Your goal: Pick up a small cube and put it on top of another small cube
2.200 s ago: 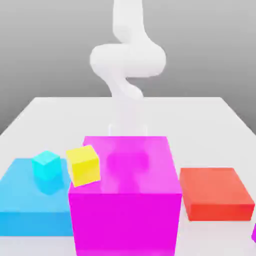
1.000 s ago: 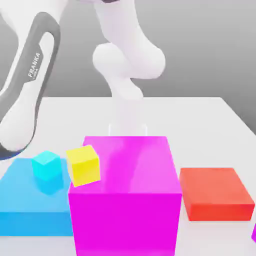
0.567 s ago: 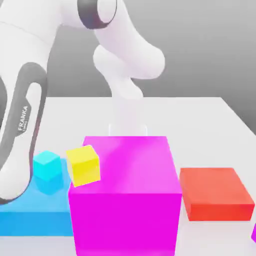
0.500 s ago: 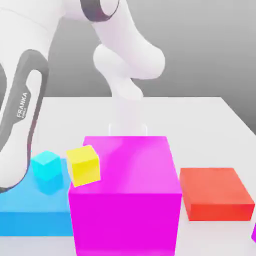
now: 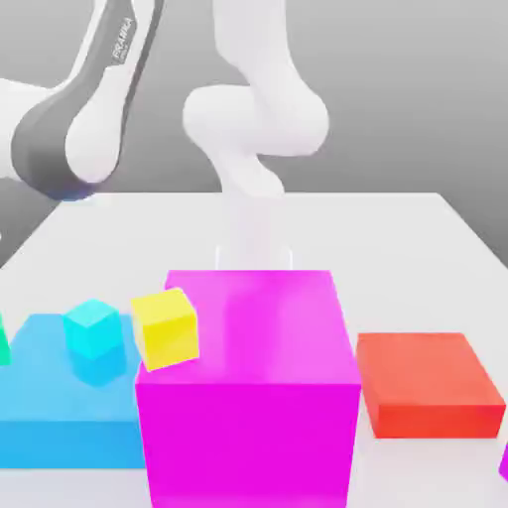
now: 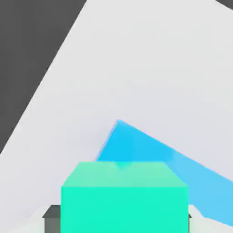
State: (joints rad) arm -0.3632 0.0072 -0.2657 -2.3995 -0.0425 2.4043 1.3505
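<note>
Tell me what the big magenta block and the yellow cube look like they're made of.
Magenta block: smooth, glossy, plastic-like; its top reflects the white arm faintly. Yellow cube: also plastic-like but flatter, uniformly coloured, no clear reflection. Both are simulator renders, so the true material stays open.

"FRANKA" reads in grey on the white arm link [image 5: 117,60], exterior view's upper left; no other text.

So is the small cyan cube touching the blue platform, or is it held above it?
Touching. In the exterior view the cyan cube sits flat on the blue platform's top, its base meeting the surface with no gap beneath.
</note>
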